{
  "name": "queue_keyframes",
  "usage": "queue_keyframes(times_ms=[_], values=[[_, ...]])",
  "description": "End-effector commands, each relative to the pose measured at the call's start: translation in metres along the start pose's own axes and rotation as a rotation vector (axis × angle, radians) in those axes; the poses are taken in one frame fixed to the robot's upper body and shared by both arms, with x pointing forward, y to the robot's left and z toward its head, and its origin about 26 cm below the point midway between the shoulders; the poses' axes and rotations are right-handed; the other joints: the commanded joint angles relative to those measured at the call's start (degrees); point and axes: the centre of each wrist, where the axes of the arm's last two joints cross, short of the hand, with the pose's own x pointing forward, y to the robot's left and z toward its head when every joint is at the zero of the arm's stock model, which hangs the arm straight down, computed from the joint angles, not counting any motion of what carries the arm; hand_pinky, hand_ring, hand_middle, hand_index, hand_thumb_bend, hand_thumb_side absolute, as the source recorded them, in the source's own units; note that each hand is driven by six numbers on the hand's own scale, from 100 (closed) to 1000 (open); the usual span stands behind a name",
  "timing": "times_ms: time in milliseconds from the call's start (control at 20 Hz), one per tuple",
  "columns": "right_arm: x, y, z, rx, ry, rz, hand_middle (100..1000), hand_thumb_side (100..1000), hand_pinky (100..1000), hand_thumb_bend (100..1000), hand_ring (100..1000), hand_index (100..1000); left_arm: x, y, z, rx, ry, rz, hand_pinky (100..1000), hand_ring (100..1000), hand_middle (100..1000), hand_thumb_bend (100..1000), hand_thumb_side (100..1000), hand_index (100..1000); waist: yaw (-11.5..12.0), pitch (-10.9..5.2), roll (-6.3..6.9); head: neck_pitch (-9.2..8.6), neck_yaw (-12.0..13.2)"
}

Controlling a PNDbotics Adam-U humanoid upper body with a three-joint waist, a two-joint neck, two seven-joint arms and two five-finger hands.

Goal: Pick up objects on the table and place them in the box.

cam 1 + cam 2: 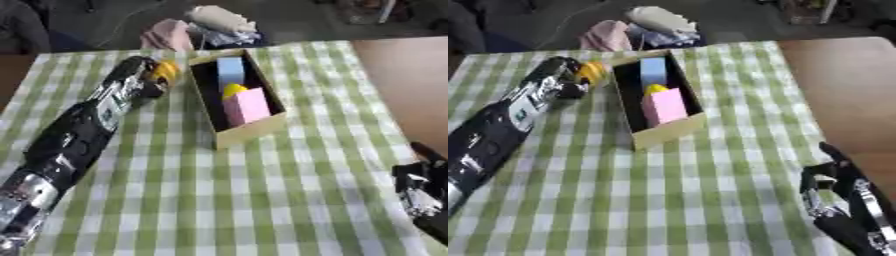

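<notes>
A shallow cardboard box (254,131) lies on the green checked tablecloth (262,200). Inside it are a light blue block (230,71), a yellow rounded thing (233,90) and a pink block (247,106). My left arm reaches up from the lower left, and my left hand (147,75) is curled round a yellow-orange object (165,71) just left of the box's far end. My right hand (833,192) hovers above the lower right edge of the table, away from the box, with its fingers relaxed.
Crumpled pink and white cloths (197,27) lie just beyond the table's far edge. A bare brown tabletop (411,80) adjoins the checked cloth on the right.
</notes>
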Motion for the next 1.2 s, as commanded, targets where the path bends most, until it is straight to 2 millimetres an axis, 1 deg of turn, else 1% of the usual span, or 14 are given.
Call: queue_keyframes(times_ms=[50, 100, 200, 300, 350, 400, 450, 500, 550, 750, 850, 1000, 1100, 1200], values=[[0.004, -0.003, -0.003, -0.007, -0.018, -0.001, 593, 440, 658, 100, 779, 969, 0.001, 0.009, -0.001, 0.024, -0.004, -0.024, 704, 625, 675, 100, 223, 792, 0.04, 0.02, -0.65, -0.70, 0.02], [0.004, -0.004, -0.003, -0.008, -0.017, -0.002, 593, 440, 658, 100, 779, 969, 0.001, 0.009, -0.001, 0.028, -0.005, -0.029, 702, 623, 672, 100, 223, 790, 0.07, 0.02, -0.65, -0.69, -0.01], [0.004, -0.004, -0.002, -0.009, -0.016, -0.001, 593, 439, 658, 100, 779, 969, 0.001, 0.010, 0.000, 0.044, -0.007, -0.041, 669, 571, 610, 100, 223, 748, 0.16, 0.00, -0.64, -0.64, -0.06], [0.003, -0.004, -0.002, -0.009, -0.015, -0.001, 593, 439, 658, 100, 779, 969, 0.001, 0.012, 0.000, 0.073, -0.009, -0.047, 651, 544, 580, 100, 227, 723, 0.23, -0.01, -0.65, -0.61, -0.07], [0.003, -0.004, -0.002, -0.009, -0.014, -0.001, 593, 437, 658, 100, 779, 969, 0.002, 0.013, 0.000, 0.091, -0.011, -0.049, 618, 499, 526, 100, 239, 674, 0.27, -0.02, -0.66, -0.59, -0.08], [0.003, -0.004, -0.002, -0.009, -0.013, -0.001, 593, 437, 658, 100, 779, 969, 0.002, 0.014, 0.000, 0.113, -0.012, -0.050, 614, 494, 520, 100, 241, 668, 0.30, -0.03, -0.67, -0.59, -0.10], [0.003, -0.004, -0.002, -0.010, -0.012, -0.001, 593, 437, 658, 100, 779, 969, 0.003, 0.015, 0.001, 0.137, -0.014, -0.048, 586, 456, 477, 100, 250, 618, 0.33, -0.04, -0.69, -0.57, -0.14], [0.003, -0.004, -0.002, -0.011, -0.011, -0.001, 593, 437, 658, 100, 779, 969, 0.004, 0.016, 0.001, 0.161, -0.017, -0.046, 583, 451, 472, 100, 250, 612, 0.37, -0.04, -0.71, -0.56, -0.16], [0.003, -0.004, -0.002, -0.011, -0.010, -0.001, 593, 437, 658, 100, 779, 969, 0.005, 0.018, 0.001, 0.187, -0.022, -0.043, 559, 414, 435, 100, 254, 569, 0.43, -0.05, -0.72, -0.53, -0.16], [0.002, -0.003, -0.001, -0.010, -0.009, -0.001, 593, 437, 658, 100, 779, 969, 0.009, 0.023, 0.003, 0.263, -0.046, -0.035, 517, 360, 372, 100, 264, 503, 0.61, -0.10, -0.76, -0.42, -0.15], [0.002, -0.004, -0.001, -0.011, -0.008, -0.001, 593, 437, 658, 100, 779, 969, 0.011, 0.026, 0.005, 0.284, -0.058, -0.032, 508, 348, 359, 100, 268, 491, 0.68, -0.13, -0.78, -0.42, -0.17], [0.002, -0.004, -0.001, -0.010, -0.007, 0.000, 593, 437, 659, 100, 780, 969, 0.016, 0.034, 0.007, 0.312, -0.086, -0.029, 513, 355, 364, 100, 266, 497, 0.85, -0.19, -0.80, -0.45, -0.13], [0.002, -0.004, -0.001, -0.009, -0.008, 0.000, 593, 439, 658, 100, 779, 969, 0.018, 0.039, 0.008, 0.319, -0.094, -0.040, 557, 428, 445, 100, 248, 578, 0.91, -0.23, -0.79, -0.49, -0.09], [0.002, -0.003, -0.001, -0.007, -0.009, 0.000, 593, 437, 658, 100, 780, 969, 0.019, 0.039, 0.009, 0.308, -0.092, -0.058, 662, 586, 611, 100, 192, 739, 0.89, -0.22, -0.80, -0.52, -0.04]])
